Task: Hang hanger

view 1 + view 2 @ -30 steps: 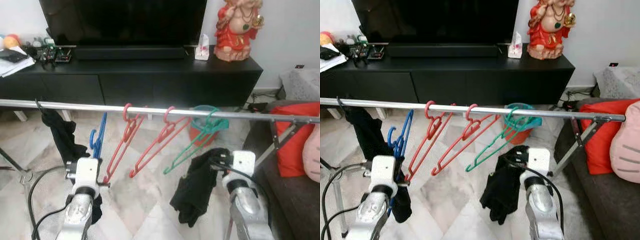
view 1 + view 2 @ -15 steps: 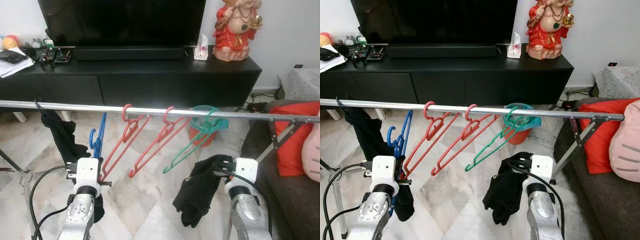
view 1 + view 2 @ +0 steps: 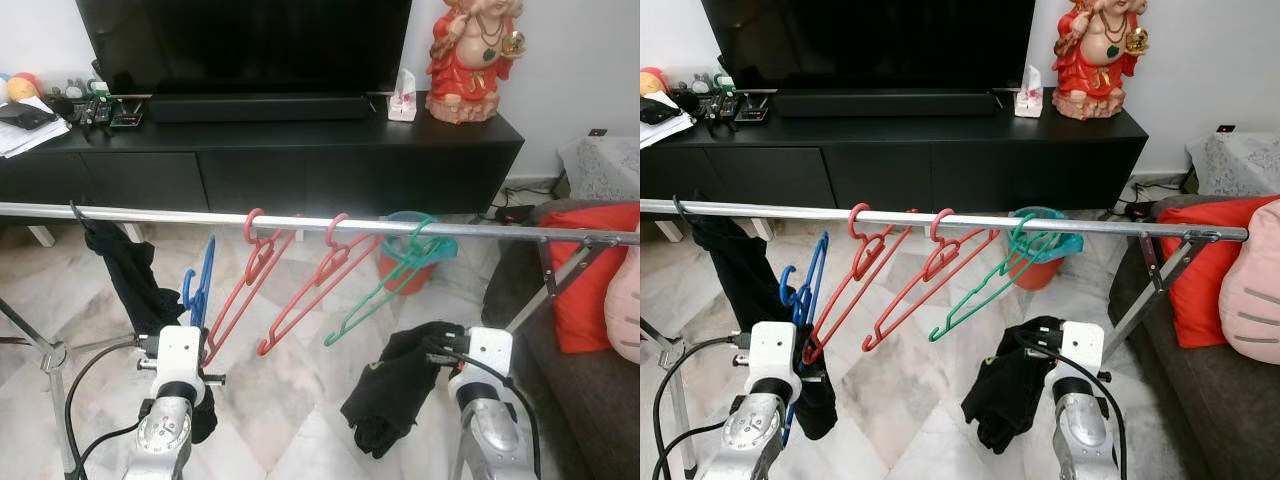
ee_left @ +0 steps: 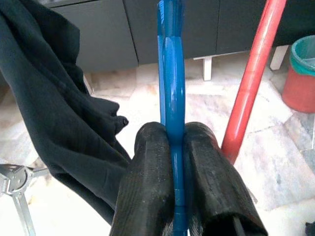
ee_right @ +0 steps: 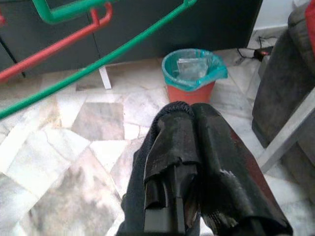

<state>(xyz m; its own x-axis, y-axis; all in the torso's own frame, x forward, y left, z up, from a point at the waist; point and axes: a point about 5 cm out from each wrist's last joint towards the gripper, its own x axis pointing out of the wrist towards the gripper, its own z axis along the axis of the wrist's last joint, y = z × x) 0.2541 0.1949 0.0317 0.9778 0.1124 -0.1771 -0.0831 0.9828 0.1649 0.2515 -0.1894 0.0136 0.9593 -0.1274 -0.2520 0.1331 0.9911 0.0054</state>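
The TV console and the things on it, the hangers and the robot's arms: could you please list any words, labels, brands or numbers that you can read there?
No text can be read in any view.
Tissue box on the TV console: its print is too small and blurred to read.
Papers at the console's left end: too small to read.
Blue hanger in the left gripper: no marking shows.

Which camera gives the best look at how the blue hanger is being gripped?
The left wrist view: the left tool's two black fingers are shut on the blue hanger, seen edge-on. The eye views show the hanger's upper part below the rail, beside a black garment, but the grip is hidden.
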